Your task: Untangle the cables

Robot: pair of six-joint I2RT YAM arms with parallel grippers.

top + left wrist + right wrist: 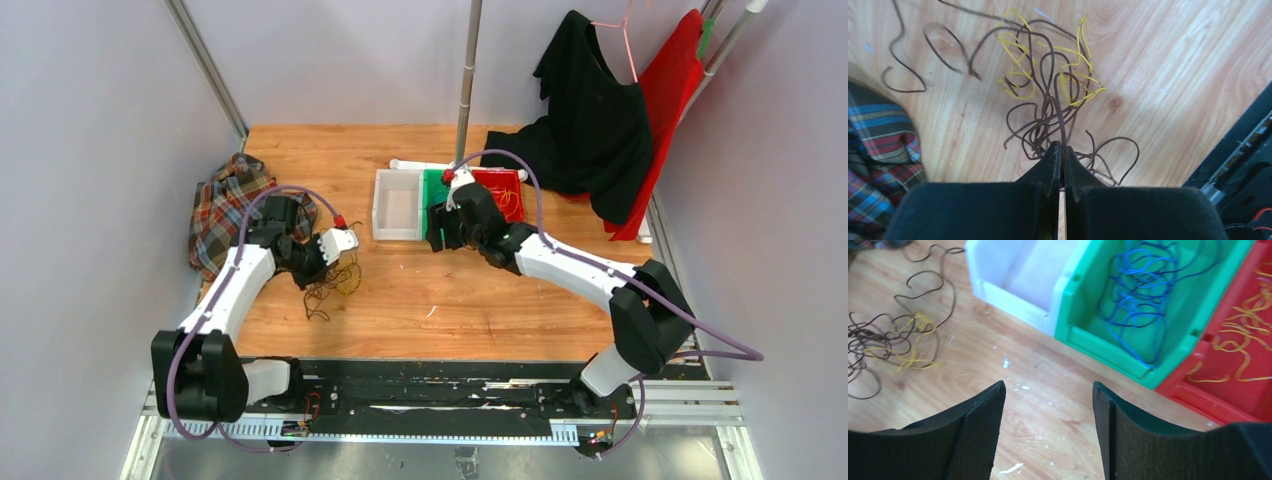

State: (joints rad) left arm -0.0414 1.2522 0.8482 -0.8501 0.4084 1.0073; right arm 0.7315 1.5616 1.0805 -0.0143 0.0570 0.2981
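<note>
Top external view: at the left of the frame a plaid cloth [228,205] lies on the wooden surface [420,300]. Just right of it, left of centre, is the tangle [335,280] of thin cables.
Left pincer [1062,150]: in the left wrist view it is at the lower centre. The jaws are pressed together, and one brown cable [1055,107] is pinched between the tips.
Tangle, closer: brown loops spread from the centre to the upper left of the left wrist view. The yellow cables [1020,55] are woven through them at the upper centre. The pinched strand runs up into this knot.
Bins: right of the tangle stand a white bin [1018,270], a green bin [1088,335] and a red bin [1218,385], side by side. The green one holds blue cables [1140,295] and the red one holds orange cables [1243,355]. I see nothing in the white one.
Right pincer [1048,395]: it is wide open and holds nothing, above bare wood just before the bins.
Step in hand: I judge that blue and most orange strands are already sorted, and the brown-yellow knot is the remaining work. The left arm has now one brown strand to draw out.
Next move: probably a slow pull of this strand away from the knot. The free pincer may need to pin the yellow part, otherwise the whole tangle can be dragged along.
</note>
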